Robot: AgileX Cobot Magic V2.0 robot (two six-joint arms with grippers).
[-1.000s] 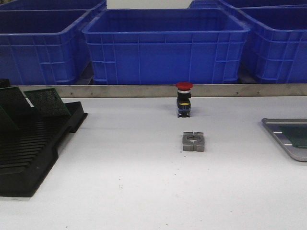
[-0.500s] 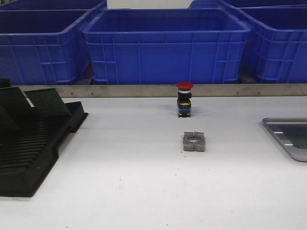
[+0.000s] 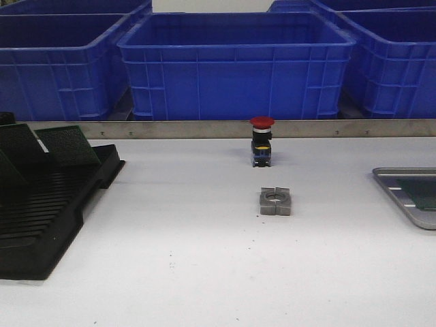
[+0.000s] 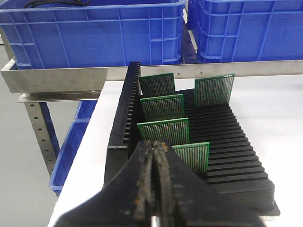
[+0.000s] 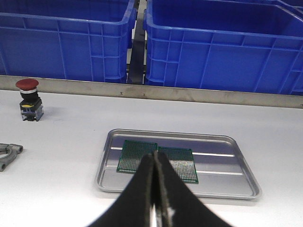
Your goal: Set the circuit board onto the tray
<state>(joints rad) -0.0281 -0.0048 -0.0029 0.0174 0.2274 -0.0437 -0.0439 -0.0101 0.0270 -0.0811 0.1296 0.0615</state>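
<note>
The grey metal tray [image 5: 176, 134] lies on the white table at the far right [image 3: 403, 199]. Two green circuit boards [image 5: 136, 155] [image 5: 183, 164] lie flat in it, side by side. My right gripper [image 5: 155, 156] is shut and empty, hovering just short of the tray with its tips over the seam between the two boards. Several more green circuit boards [image 4: 163, 131] stand upright in the black slotted rack [image 4: 236, 137] at the left [image 3: 41, 218]. My left gripper [image 4: 155, 146] is shut and empty above the rack's near end. Neither gripper appears in the front view.
A red-capped push button [image 3: 261, 143] and a split metal collar [image 3: 275, 201] sit mid-table. Big blue bins [image 3: 235, 65] stand behind a metal rail [image 3: 170, 129] along the back. The rack sits close to the table's left edge [image 4: 87, 156].
</note>
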